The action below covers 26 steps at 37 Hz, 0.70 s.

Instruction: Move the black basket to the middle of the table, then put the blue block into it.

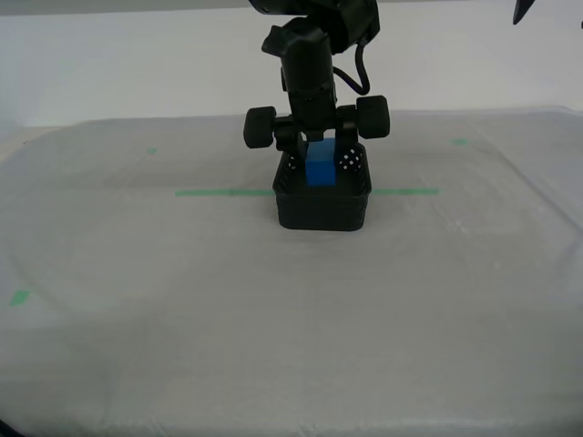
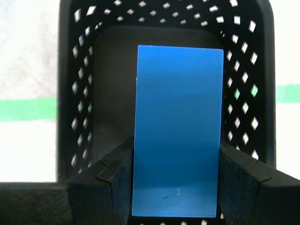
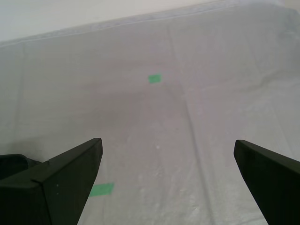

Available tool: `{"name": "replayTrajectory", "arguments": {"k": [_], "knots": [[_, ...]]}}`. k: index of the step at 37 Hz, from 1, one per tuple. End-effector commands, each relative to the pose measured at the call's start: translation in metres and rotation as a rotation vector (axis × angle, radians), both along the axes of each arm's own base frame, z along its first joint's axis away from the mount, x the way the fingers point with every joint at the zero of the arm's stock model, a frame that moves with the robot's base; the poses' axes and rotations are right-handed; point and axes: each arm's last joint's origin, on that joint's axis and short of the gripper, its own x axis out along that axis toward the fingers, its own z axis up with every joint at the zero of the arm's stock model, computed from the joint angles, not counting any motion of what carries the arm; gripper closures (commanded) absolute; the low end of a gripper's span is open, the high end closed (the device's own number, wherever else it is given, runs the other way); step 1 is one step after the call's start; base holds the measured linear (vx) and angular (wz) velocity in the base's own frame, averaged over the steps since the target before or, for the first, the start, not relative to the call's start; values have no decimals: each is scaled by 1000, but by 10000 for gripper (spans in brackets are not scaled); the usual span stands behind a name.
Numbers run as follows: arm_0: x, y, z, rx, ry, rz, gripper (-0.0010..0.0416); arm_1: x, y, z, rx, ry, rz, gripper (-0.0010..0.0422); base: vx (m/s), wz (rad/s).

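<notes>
The black basket (image 1: 323,208) stands near the middle of the table (image 1: 273,309), on the long green tape line (image 1: 223,192). My second gripper (image 1: 319,150) reaches down from above and is shut on the blue block (image 1: 321,168). The block's lower edge shows just over the basket's front wall and its top stands above the rim. In the second wrist view the blue block (image 2: 178,131) sits upright between the fingers (image 2: 117,168), with the perforated basket (image 2: 243,70) around it. I cannot tell whether the block touches the basket floor. My first gripper (image 3: 168,159) is open and empty over bare cloth.
Small green tape marks lie on the cloth at the exterior view's near left (image 1: 18,297), far left (image 1: 151,150) and far right (image 1: 459,141). Two green marks (image 3: 154,78) (image 3: 101,189) show in the first wrist view. A dark part (image 1: 526,9) shows at the top right.
</notes>
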Motion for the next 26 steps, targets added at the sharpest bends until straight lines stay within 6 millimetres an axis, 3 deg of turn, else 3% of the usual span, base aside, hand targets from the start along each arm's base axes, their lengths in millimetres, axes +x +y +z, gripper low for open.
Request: {"name": "replayTrajectory", "arguments": {"k": [1,26], "knots": [[1,0,1,-1,-10,-1,12,1,-2,-7,9,2,8,412,0,0],[1,0,2,0,-17,-1,12,3,0,-10,20,-29,24,412,0,0]]}}
